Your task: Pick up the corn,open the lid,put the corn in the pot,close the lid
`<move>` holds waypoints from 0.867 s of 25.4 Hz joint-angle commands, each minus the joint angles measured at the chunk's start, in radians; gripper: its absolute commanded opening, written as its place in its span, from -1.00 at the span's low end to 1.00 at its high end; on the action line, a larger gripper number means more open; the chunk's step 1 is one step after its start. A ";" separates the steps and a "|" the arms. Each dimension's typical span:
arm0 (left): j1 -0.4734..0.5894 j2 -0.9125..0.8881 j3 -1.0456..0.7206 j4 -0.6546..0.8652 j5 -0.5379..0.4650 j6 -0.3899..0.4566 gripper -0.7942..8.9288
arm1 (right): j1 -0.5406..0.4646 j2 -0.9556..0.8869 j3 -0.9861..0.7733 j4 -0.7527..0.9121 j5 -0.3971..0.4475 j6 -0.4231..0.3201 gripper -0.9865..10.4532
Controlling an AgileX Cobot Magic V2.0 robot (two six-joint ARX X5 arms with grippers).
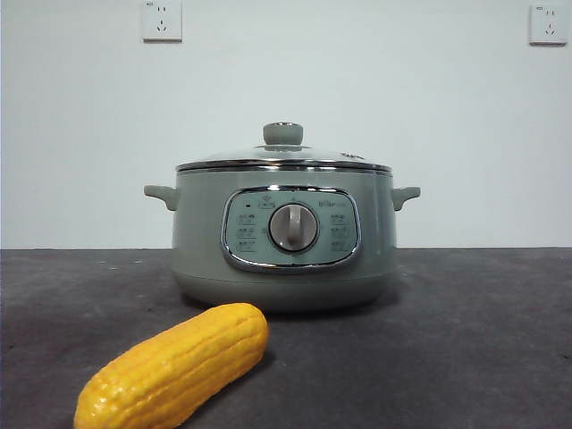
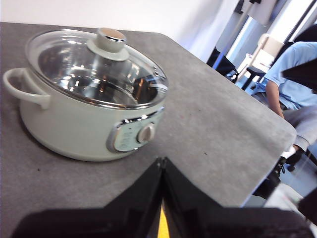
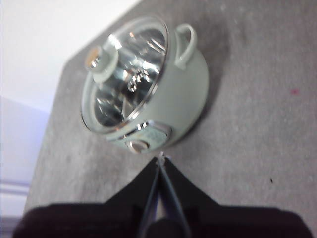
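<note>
Before the pot (image 1: 284, 237), the corn (image 1: 174, 368) lies diagonally; both grippers' fingers pressed together.

The pot (image 1: 284, 234) stood on the table (image 1: 483, 340) at mid-width in the front view, toward the back near the wall (image 1: 357, 71), with its control panel (image 1: 290, 228) facing forward. The lid (image 1: 283, 156) sat on the pot, its knob (image 1: 282, 134) on top at the centre. The corn (image 1: 174, 368) lay on the table before the pot and to the left, apart from it, slanting from near-left toward the pot's base.
</note>
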 commanded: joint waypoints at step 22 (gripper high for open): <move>-0.059 0.041 0.117 -0.232 -0.004 0.080 -0.85 | 0.969 0.587 0.055 0.213 0.410 0.403 -0.75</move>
